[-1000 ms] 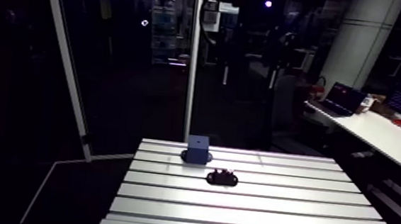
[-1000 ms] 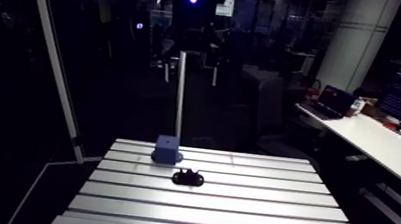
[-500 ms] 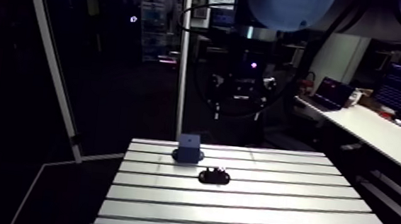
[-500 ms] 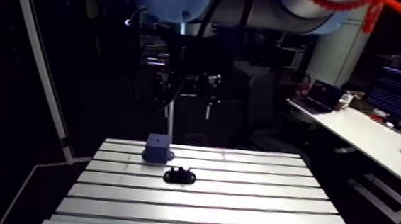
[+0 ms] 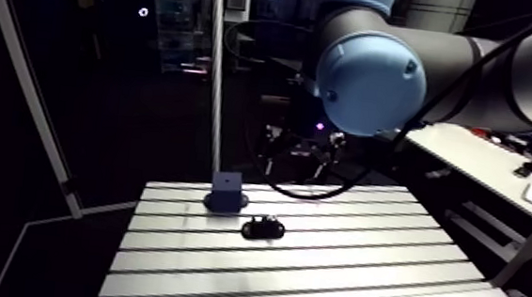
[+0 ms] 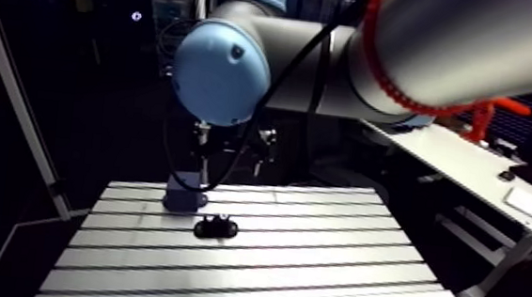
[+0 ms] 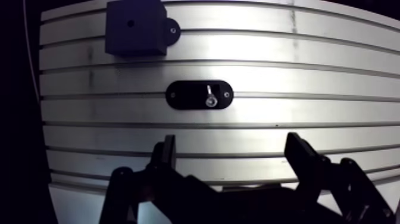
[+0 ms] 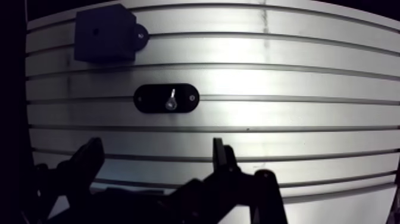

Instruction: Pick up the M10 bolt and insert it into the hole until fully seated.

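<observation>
Wrist view shows jaws pointing down over the table [image 7: 309, 77], spread wide, empty; bolt [image 7: 210, 96] on black holder [image 7: 181, 95] ahead

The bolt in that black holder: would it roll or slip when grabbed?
Probably stiff: the bolt looks like shiny metal. Its smooth sheen suggests it could slip in the open gripper. Freed from the black holder, it might roll along the slotted table.

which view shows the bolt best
The wrist view: the bolt shows bright from above on its black holder, ahead of the open hand. In the arm view it is barely visible on the small dark holder.
</observation>
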Motion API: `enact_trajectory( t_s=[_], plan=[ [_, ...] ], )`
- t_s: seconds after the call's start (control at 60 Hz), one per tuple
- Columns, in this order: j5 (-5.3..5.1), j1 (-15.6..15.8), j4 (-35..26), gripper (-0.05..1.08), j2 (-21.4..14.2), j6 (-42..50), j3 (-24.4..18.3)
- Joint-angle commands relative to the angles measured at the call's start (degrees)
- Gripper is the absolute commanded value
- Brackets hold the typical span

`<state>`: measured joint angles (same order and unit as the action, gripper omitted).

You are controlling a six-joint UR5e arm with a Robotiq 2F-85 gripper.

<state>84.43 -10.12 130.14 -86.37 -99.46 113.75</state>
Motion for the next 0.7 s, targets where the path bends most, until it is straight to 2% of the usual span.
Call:
enact_trajectory(
  t_s=[0.017, 0.117, 0.183, 0.217, 0.333, 0.35, 0.55, 0.7],
  plan=[
    [-0.12, -0.1, 3.5, 0.01, 2.6, -0.1, 1.3],
    [0.07, 0.1, 3.7, 0.02, 3.5, -0.1, 1.2],
    [0.55, 0.5, 3.7, 0.02, 4.3, -0.1, 1.1],
    [1.16, 0.9, 3.7, 0.02, 5.4, -0.2, 0.9],
    [2.21, 1.5, 3.8, 0.02, 6.3, -0.2, 0.7],
    [2.63, 1.6, 3.8, 0.02, 6.7, -0.2, 0.6],
    [3.91, 2.8, 5.3, 0.02, 9.1, -0.2, 0.0],
    [5.24, 3.9, 6.8, 0.04, 10.6, -0.2, -0.4]
  ],
)
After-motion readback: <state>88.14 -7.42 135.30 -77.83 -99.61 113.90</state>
